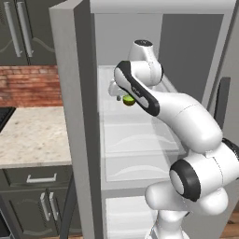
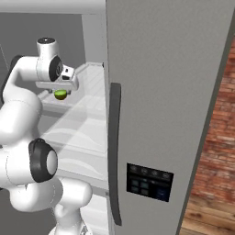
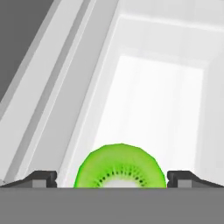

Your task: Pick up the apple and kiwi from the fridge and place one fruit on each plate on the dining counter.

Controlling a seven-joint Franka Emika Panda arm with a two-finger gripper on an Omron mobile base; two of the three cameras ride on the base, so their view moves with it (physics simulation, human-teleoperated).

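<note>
The fridge [image 1: 70, 93] stands open with white shelves inside. The kiwi [image 1: 129, 100], a lime-green cut fruit, lies on an upper shelf [image 1: 140, 116]. My gripper [image 1: 125, 98] reaches into the fridge and hangs down over the fruit. In the right base view the kiwi [image 2: 60, 94] sits just under the hand, with the gripper [image 2: 62, 92] around it. In the hand view the kiwi [image 3: 120, 168] lies between the two fingertips [image 3: 43, 178] with a gap on each side, so the gripper [image 3: 112, 180] is open. The apple, the plates and the dining counter are out of view.
The fridge's closed door [image 2: 160, 92], with a dark handle [image 2: 114, 151] and a black dispenser panel [image 2: 149, 181], stands close to the arm's right. A beige wall counter [image 1: 32, 135] over dark cabinets [image 1: 37, 205] lies left of the fridge. Brick wall [image 1: 28, 86] behind.
</note>
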